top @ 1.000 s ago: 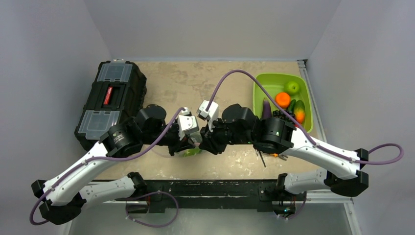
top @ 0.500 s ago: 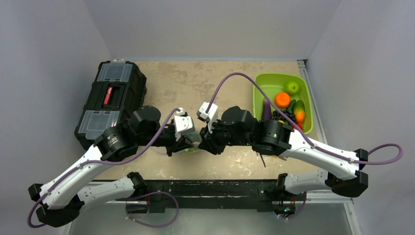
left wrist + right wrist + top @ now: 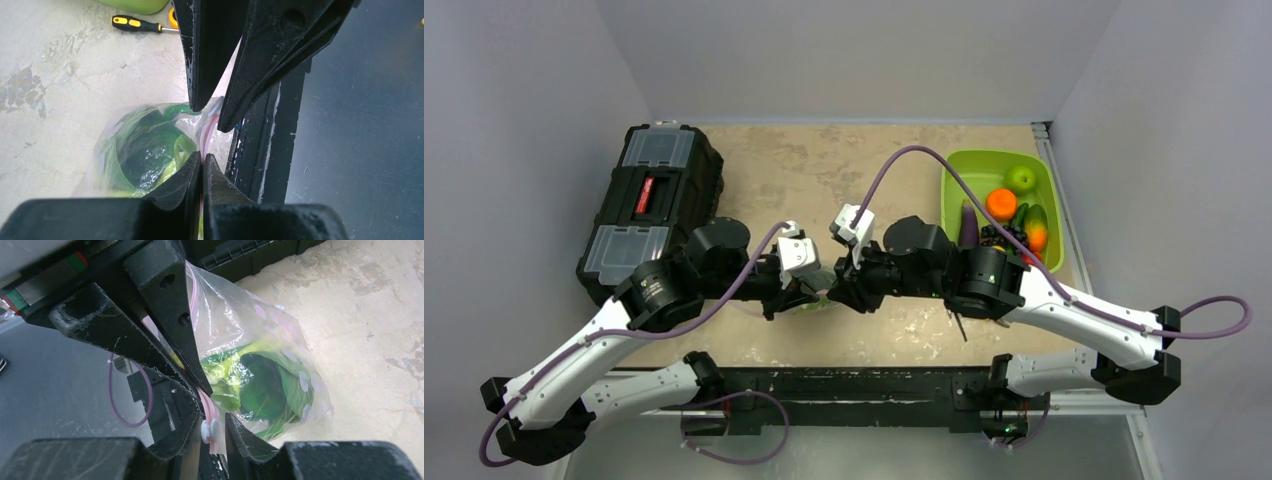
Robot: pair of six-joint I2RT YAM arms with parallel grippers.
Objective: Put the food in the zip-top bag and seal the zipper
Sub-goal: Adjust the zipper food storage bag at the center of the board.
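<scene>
I see the clear floppy plastic zip-top bag (image 3: 260, 330), dark green leafy vegetables (image 3: 262, 385) inside, held up near the black plastic toolbox (image 3: 649, 205) to its right over the beige table (image 3: 824, 165), my left hand (image 3: 202, 160) clenched on its thin pale-pink zipper strip (image 3: 207, 410) and my right hand (image 3: 212, 432) closing around that strip too.

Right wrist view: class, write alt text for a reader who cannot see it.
A clear zip-top bag holding the leafy green food fills the centre, its pink zipper pinched by the left gripper from the upper left. The right gripper straddles the zipper lower down.
</scene>
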